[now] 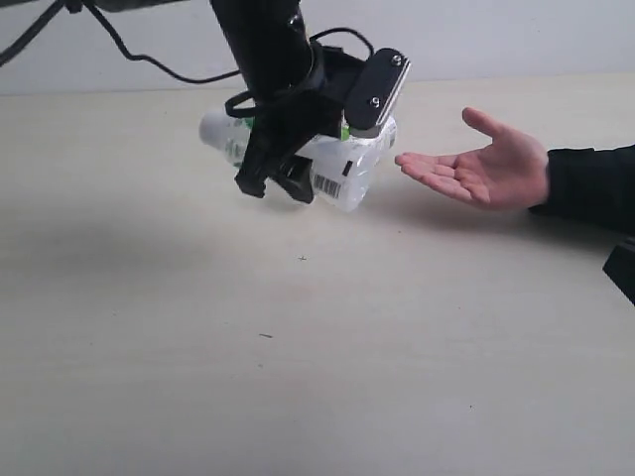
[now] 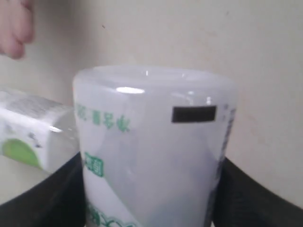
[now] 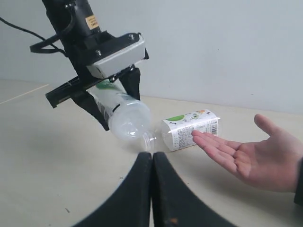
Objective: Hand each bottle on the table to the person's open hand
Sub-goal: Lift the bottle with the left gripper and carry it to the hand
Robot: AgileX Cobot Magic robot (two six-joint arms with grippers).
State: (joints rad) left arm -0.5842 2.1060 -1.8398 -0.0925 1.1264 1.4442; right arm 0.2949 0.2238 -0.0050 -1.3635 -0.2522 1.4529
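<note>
Bottle [image 1: 349, 174] white-and-green, tilted low over table [image 1: 298, 377], short of open hand [image 1: 486, 169] | left pincer [image 1: 281, 178] clamped wide around it | advice: lay it flat in that hand, release only once supported.

I count two bottles [image 3: 128, 118] [image 3: 189, 128] (both white with green labels), my own two hands, a left hand [image 1: 276, 186] and a right hand [image 3: 151, 158], one person's open hand [image 3: 255, 163], and one surface [image 1: 298, 377].
</note>
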